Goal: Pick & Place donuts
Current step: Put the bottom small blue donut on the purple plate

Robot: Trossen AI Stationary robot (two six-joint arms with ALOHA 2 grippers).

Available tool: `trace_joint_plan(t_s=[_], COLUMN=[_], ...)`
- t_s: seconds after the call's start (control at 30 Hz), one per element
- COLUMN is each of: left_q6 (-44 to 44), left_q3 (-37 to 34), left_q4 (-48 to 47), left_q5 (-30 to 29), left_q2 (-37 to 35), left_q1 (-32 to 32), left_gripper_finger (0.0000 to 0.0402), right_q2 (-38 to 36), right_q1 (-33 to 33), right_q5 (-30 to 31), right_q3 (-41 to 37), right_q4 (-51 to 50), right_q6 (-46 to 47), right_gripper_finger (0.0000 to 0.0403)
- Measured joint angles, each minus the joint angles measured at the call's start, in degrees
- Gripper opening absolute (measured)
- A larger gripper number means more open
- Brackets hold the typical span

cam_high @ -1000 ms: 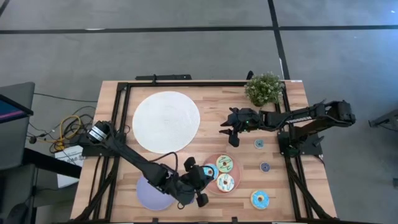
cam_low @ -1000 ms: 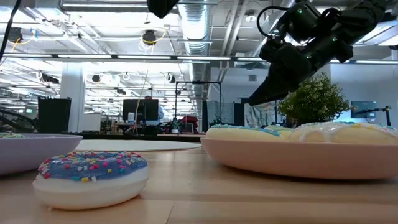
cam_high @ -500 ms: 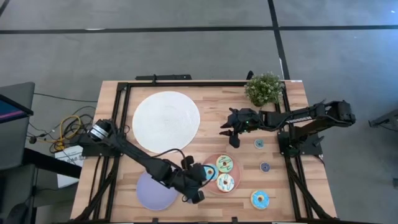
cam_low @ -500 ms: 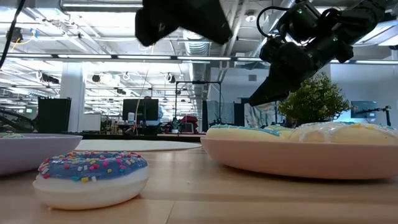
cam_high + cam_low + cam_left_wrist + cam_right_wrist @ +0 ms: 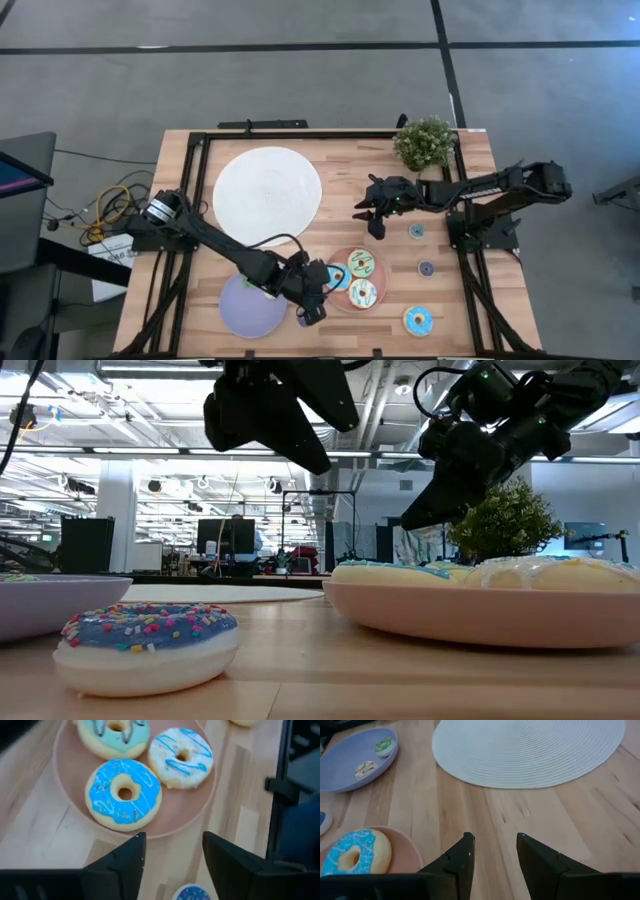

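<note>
Moved in beside the pink plate, left gripper gapes empty — right gripper part-open over wooden table.

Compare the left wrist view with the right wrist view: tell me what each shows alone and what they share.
Only the left wrist view: a green-iced donut and a white donut with blue stripes on the pink plate. Only the right wrist view: the large white disc and the lilac plate holding two small donuts. Both show the pink plate and the blue-iced donut on it.
</note>
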Motion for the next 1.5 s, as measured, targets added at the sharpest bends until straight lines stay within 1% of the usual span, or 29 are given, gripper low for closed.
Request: trace_joint_plan(t_s=[0.17, 0.33, 0.43, 0.57, 0.73, 0.83, 0.87, 0.97, 1.17, 1.27, 1.37, 1.43, 1.5], left_q6=[6.33, 7.24, 8.01, 8.09, 8.05, 8.05, 7.63, 2.37, -0.77, -3.49, -6.13, -6.36, -5.35], left_q3=[0.0, 0.0, 0.0, 0.0, 0.0, 0.0, 0.0, 0.0, 0.0, 0.0, 0.0, 0.01, 0.02], left_q4=[-2.31, -4.89, -5.58, -5.96, -5.73, -5.74, -5.75, -6.0, -7.34, -9.47, -11.22, -11.39, -11.04], left_q5=[0.04, 0.35, 1.37, 1.48, 5.24, 5.8, 4.86, 1.28, 1.09, 1.09, 1.05, 0.9, 0.96], left_q2=[-0.02, -0.02, -0.02, -0.02, -0.02, -0.02, -0.02, -0.02, -0.02, -0.02, -0.02, 0.2, 0.7], left_q1=[0.0, 0.27, 0.35, 0.27, -0.03, -0.74, -1.08, -2.24, -3.85, -4.39, -5.08, -5.92, -7.06], left_gripper_finger=[0.0202, 0.021, 0.0219, 0.024, 0.0278, 0.0296, 0.0299, 0.0303, 0.0303, 0.0303, 0.0303, 0.0303, 0.0303], right_q2=[0.05, 0.13, 0.13, 0.13, 0.13, 0.13, 0.13, 0.13, 0.13, 0.13, 0.13, 0.13, 0.13], right_q1=[1.83, 3.57, 4.71, 5.97, 7.43, 8.73, 9.22, 11.2, 15.03, 16.37, 17.73, 18.86, 20.27], right_q5=[0.3, 0.6, 3.51, 6.74, 8.49, 10.59, 11.34, 14.6, 22.78, 24.58, 24.89, 25.56, 27.63], right_q3=[0.02, 0.02, 0.02, 0.02, 0.02, 0.02, 0.02, 0.02, 0.02, 0.02, 0.02, 0.02, 0.02], right_q4=[-0.67, -0.8, -0.8, -0.8, -0.8, -0.8, -0.8, -0.56, -0.32, -0.33, -0.32, -0.27, -0.09], right_q6=[2.03, 5.16, 7.78, 10.62, 14.48, 16.16, 16.68, 17.8, 20.38, 22.56, 25.6, 27.08, 27.44], right_gripper_finger=[0.0136, 0.0136, 0.0136, 0.0136, 0.0136, 0.0136, 0.0136, 0.0136, 0.0136, 0.0136, 0.0136, 0.0136, 0.0136])
